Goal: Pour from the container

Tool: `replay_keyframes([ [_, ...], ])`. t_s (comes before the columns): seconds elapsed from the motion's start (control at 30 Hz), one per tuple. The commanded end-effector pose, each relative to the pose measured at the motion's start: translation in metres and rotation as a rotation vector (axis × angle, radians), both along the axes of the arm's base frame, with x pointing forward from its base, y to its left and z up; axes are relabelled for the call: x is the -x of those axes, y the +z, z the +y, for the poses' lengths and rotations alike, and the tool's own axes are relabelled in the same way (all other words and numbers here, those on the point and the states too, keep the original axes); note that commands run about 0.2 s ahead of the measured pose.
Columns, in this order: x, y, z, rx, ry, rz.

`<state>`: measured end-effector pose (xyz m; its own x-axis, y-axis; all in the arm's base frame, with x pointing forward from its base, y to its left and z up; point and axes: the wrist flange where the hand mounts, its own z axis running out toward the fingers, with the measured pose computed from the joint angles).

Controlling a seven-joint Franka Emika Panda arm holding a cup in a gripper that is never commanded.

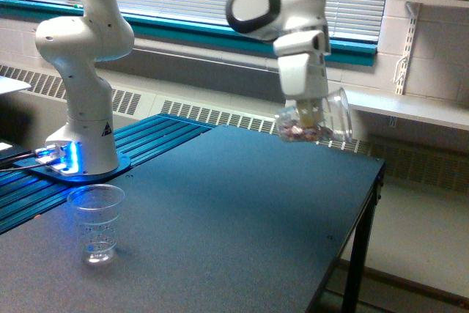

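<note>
While your white gripper [311,116] grips the small clear squat plastic cup [316,124], tilted with brownish bits inside, it hangs above the dark table [242,218], well apart from the ridged clear cup [96,223].

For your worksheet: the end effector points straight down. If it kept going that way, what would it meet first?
Probably the dark table top. Nothing else shows under the end effector and its held container, though depth is uncertain.
</note>
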<state>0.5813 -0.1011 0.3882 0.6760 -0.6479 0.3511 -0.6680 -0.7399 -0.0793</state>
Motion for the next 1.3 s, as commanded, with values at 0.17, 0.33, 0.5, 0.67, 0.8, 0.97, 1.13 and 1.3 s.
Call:
replay_keyframes([
  [0.17, 0.037, 0.031, -0.074, 0.013, -0.135, -0.043],
  [0.33, 0.059, 0.03, -0.098, 0.034, -0.181, -0.027],
  [0.5, 0.081, 0.03, -0.111, 0.044, -0.208, -0.014],
  [0.67, 0.101, 0.036, -0.12, 0.036, -0.238, -0.013],
  [0.8, 0.121, 0.028, -0.126, 0.04, -0.256, 0.011],
  [0.97, 0.147, 0.021, -0.128, 0.031, -0.274, 0.031],
  [1.13, 0.173, 0.013, -0.13, 0.029, -0.29, 0.05],
  [1.3, 0.202, -0.005, -0.13, 0.006, -0.307, 0.085],
])
